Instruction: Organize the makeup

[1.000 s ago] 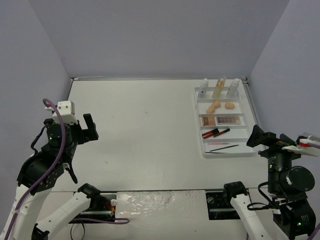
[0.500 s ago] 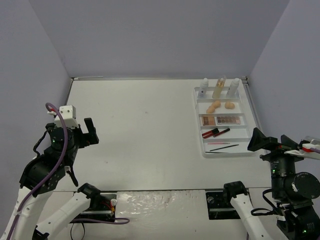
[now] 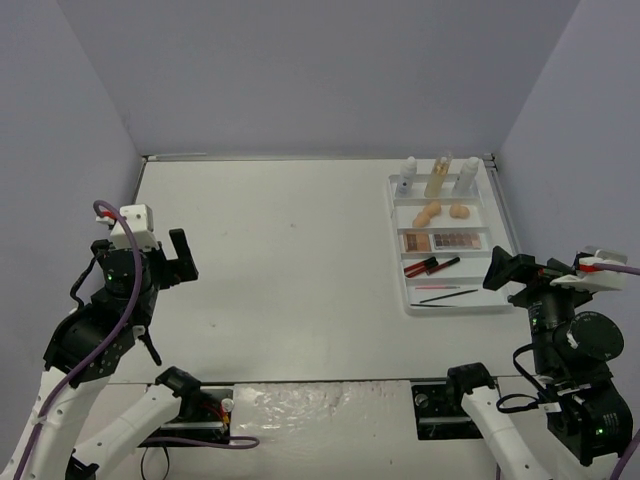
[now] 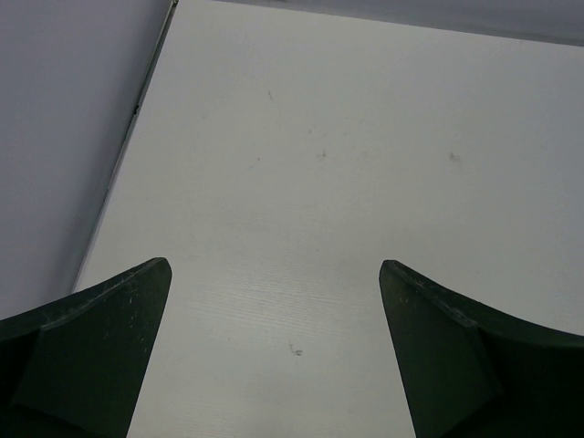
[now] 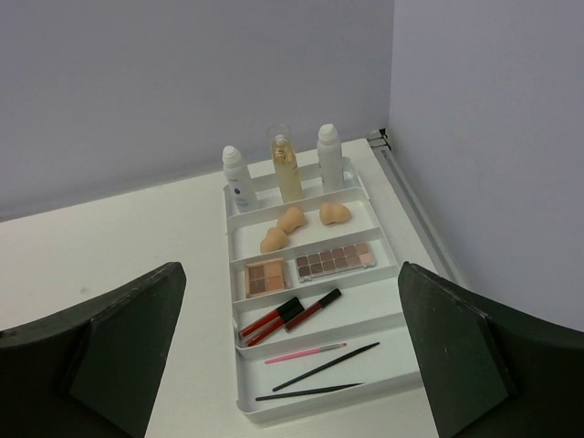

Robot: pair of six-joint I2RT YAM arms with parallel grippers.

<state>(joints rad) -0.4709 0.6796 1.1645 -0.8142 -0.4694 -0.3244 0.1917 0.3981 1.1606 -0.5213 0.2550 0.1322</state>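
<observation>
All the makeup lies in the white tray (image 5: 379,310) at the table's right side (image 3: 400,300). At its far end stand two white bottles (image 5: 236,173) (image 5: 329,157) and an amber-liquid bottle (image 5: 286,164). Then come three beige sponges (image 5: 291,219), two eyeshadow palettes (image 5: 335,260), red and black lip tubes (image 5: 313,310), and a pink and two black brushes (image 5: 324,367). My right gripper (image 5: 290,266) is open and empty, held above the table just near of the tray (image 3: 505,270). My left gripper (image 4: 274,265) is open and empty over bare table at the far left (image 3: 175,258).
Grey walls close the table on the left, back and right. A metal strip (image 5: 411,187) runs along the table's right edge beside the tray. The white tabletop (image 3: 290,240) spreads between the two arms.
</observation>
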